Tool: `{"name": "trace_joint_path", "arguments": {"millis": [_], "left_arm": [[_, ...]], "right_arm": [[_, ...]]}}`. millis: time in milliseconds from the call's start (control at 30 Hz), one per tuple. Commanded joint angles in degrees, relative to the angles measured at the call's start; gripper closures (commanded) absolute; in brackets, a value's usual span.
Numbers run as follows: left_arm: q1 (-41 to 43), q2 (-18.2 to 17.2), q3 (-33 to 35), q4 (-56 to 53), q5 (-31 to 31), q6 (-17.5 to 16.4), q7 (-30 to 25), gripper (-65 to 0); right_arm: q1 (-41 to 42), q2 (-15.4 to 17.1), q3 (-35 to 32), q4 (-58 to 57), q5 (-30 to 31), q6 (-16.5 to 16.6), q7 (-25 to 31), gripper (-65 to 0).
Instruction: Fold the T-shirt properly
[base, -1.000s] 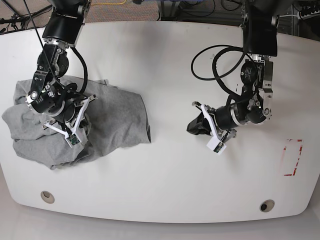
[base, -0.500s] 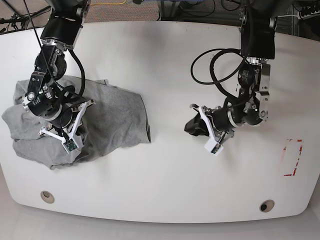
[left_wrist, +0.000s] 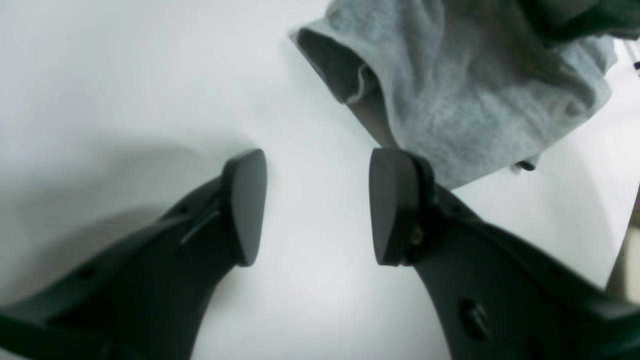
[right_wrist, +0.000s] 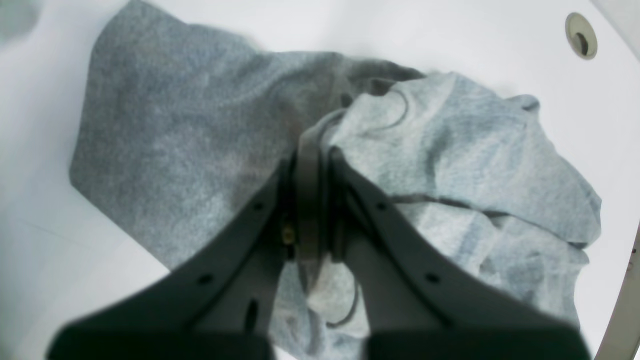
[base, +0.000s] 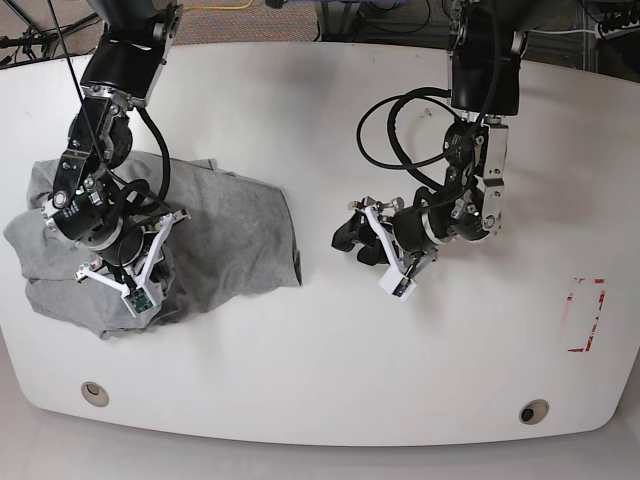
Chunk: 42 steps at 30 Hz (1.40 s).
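Fabric of the T-shirt sits pinched in my right gripper; my left gripper gapes empty over bare table beside the hem.

right gripper pinching T-shirt fold

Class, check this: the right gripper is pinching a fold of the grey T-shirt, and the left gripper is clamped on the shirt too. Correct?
Not quite. The left gripper holds nothing: the left wrist view shows its jaws apart over bare table. The right gripper does pinch the T-shirt.
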<state>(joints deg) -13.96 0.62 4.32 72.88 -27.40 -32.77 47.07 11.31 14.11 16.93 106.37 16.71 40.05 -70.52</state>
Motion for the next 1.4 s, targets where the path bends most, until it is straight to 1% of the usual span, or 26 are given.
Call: {"name": "trace_joint_path", "arguments": {"millis": [0, 133, 267, 400, 500, 667, 833, 933, 967, 1067, 1133, 1233, 1367], "left_arm": [[-1.12, 1.79, 0.12, -2.51, -0.87, -0.24, -0.96, -31.7], [-2.70, 3.99, 0.21, -6.90, -0.87, -0.24, -2.63, -31.8], [-3.85, 5.31, 0.21, -12.18, -0.87, -0.24, -4.21, -31.8], [-5.17, 7.25, 0.30, -17.63, -0.87, -0.24, -6.23, -31.8], [-5.52, 8.21, 1.97, -20.53, -0.87, -0.24, -7.99, -31.8], [-5.87, 8.38, 4.96, -23.17, -1.04, -0.24, -10.81, -31.8], [-6.22, 8.38, 6.80, -25.72, -1.13, -0.24, -11.60, -31.8], [-6.75, 8.38, 7.60, -26.42, -1.13, -0.15, -13.09, -31.8], [-6.92, 8.38, 7.95, -26.60, -1.13, 0.20, -13.71, -31.8], [-7.36, 8.38, 9.62, -28.00, -1.13, 2.93, -15.82, -31.8], [-7.89, 8.38, 10.67, -29.23, -1.22, 4.07, -16.78, -31.8], [-8.86, 8.38, 11.90, -31.08, -1.57, 4.42, -17.84, -31.8], [-10.44, 8.38, 14.54, -34.07, -4.56, 4.60, -19.42, -31.8]], "right_arm": [[1.30, 0.62, 0.26, 0.93, 0.57, -0.18, 1.29, -2.4], [1.30, 0.62, 0.26, 0.93, 0.48, -0.18, 1.29, -2.4], [1.30, 0.62, 0.52, 0.93, 0.48, -0.18, 1.29, -2.4], [1.30, 0.62, 2.90, 0.93, 0.57, -0.18, 1.29, -2.4], [1.30, 0.62, 3.86, 0.93, 0.57, -0.18, 1.29, -2.4], [1.30, 0.62, 4.48, 0.84, 0.57, -0.18, 1.29, -2.4], [1.13, 0.62, 4.48, 0.84, 0.57, -0.18, 1.29, -2.4], [1.04, 0.62, 4.48, 0.84, 0.57, -0.18, 1.29, -2.4], [1.04, 0.62, 4.48, 0.84, 0.57, -0.18, 1.29, -2.4], [1.04, 0.62, 4.48, 0.84, 0.57, -0.18, 1.29, -2.4], [1.04, 0.62, 4.48, 0.84, 0.57, -0.18, 1.29, -2.4], [1.04, 0.62, 4.48, 0.84, 0.57, -0.18, 1.29, -2.4], [1.04, 0.53, 4.48, 0.84, 0.57, -0.18, 1.29, -2.4]]}}
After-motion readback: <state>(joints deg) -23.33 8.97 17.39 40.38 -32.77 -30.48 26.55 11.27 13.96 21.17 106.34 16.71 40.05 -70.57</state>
